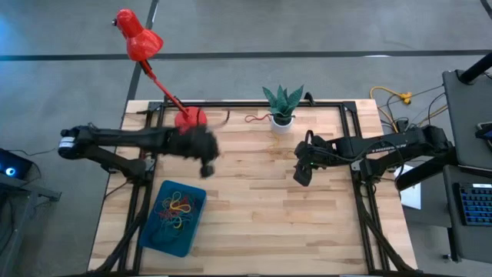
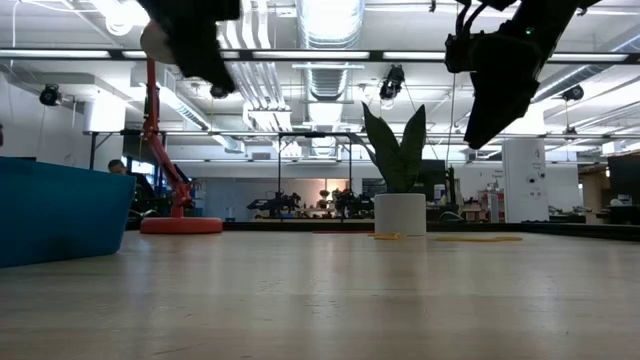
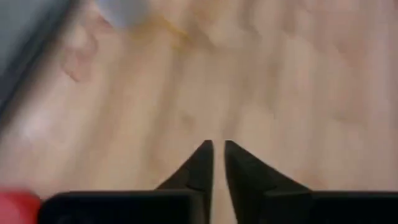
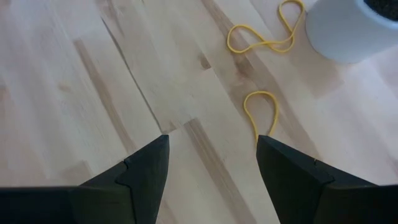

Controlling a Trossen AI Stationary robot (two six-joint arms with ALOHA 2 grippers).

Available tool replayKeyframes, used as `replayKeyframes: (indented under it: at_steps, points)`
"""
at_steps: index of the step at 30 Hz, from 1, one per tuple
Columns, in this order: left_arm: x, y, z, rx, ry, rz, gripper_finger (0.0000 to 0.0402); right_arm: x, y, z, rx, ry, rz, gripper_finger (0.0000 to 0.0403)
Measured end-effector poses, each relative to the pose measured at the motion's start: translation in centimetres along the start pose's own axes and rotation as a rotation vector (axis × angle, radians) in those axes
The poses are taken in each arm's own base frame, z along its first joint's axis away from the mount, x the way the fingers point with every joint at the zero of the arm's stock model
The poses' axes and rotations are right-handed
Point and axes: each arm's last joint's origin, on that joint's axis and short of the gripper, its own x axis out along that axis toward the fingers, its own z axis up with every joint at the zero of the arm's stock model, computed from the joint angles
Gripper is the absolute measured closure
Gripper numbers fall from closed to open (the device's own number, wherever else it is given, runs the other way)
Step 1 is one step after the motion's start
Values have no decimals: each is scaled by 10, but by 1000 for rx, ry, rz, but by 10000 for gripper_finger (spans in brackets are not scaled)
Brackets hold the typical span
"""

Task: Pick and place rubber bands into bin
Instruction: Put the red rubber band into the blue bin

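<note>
The teal bin (image 1: 151,228) stands at the table's near left with several coloured rubber bands (image 1: 177,209) inside. Two yellow rubber bands (image 4: 260,36) (image 4: 262,112) lie flat on the wood next to the white plant pot (image 4: 348,28), and a red one (image 1: 257,118) lies near the far edge. My right gripper (image 4: 212,146) hangs open above the table, short of the nearer yellow band. My left gripper (image 3: 219,148) (image 1: 207,163) hovers over bare wood between the lamp base and the bin. Its fingers are shut to a thin slit with nothing between them.
A red desk lamp stands on its round base (image 1: 190,118) at the far left, its head out past the table's far edge. The potted plant (image 1: 282,104) stands at the far middle. Bare wood stretches across the table's middle and near right.
</note>
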Motion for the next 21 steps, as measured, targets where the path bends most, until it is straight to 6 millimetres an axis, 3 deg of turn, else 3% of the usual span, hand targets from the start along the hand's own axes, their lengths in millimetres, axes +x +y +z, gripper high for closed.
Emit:
replayKeyframes:
  at_steps: [4,9,16,21]
  points:
    - [29,44,30,6,-60,88,306,0,0,0,76,7,10,174]
    - [86,87,58,95,-109,-10,235,0,0,-1,170,11,10,174]
    - [166,133,92,110,26,5,226,0,0,-1,277,14,11,174]
    - [201,166,106,102,114,22,226,0,0,-1,317,14,9,175]
